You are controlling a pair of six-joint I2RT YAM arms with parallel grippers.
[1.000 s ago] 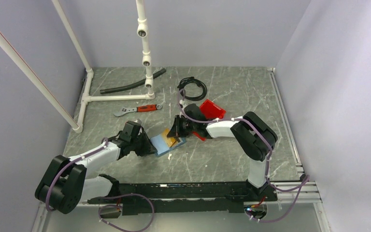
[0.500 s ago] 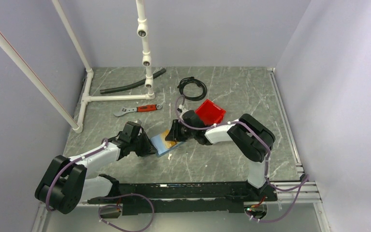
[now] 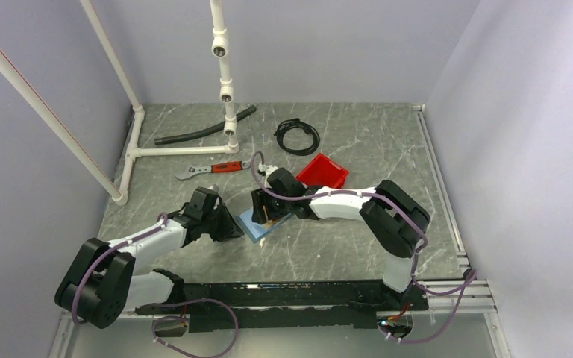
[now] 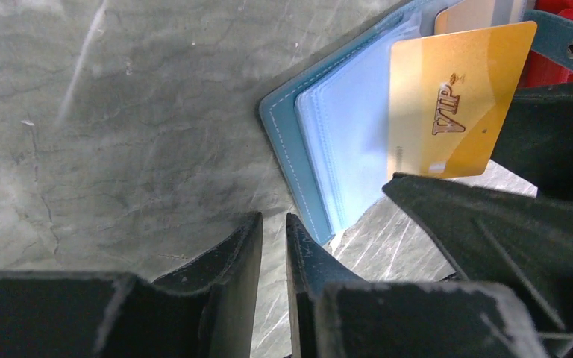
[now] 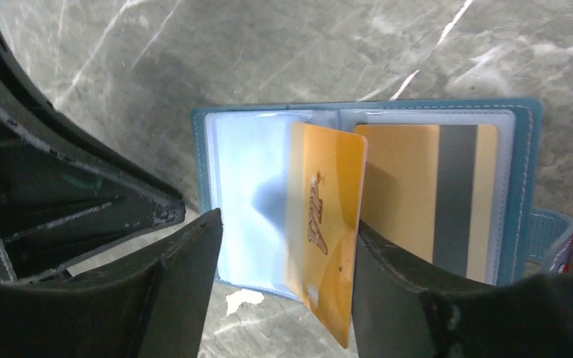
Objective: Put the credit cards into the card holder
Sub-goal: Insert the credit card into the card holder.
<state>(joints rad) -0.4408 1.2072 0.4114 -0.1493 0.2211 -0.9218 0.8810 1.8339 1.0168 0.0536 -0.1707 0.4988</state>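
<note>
Your holder (image 5: 524, 164) lies open and flat on the table (image 3: 343, 242). It has soft blue leather-like covers with pale stitching along the rim, glossy clear plastic sleeves inside, and a blue strap (image 4: 552, 33) with a metal snap at one end. A shiny gold VIP card (image 5: 324, 224), thin and stiff with rounded corners, stands tilted on its edge among the sleeves near the fold. A second gold card (image 5: 418, 190) with a dark stripe lies flat inside the sleeve beside it. Your right gripper (image 5: 285, 224) has its matte black jaws spread to either side of the VIP card, wider than the card, so the card is released rather than pinched, with one jaw just beside its edge. Your left gripper (image 4: 272, 224) sits low at the holder's near corner with its jaws drawn almost together, a thin slit of bare table between them and nothing in the grip. The table is grey and stone-patterned, veined with white and scuffed in places. Beyond the holder you have a red bin (image 3: 322, 171), a red-handled wrench (image 3: 210, 169), a coiled black cable (image 3: 297, 136), a black hose (image 3: 205, 127) and white pipes (image 3: 226, 93), all boxed in by plain pale lilac walls (image 3: 507, 112).
</note>
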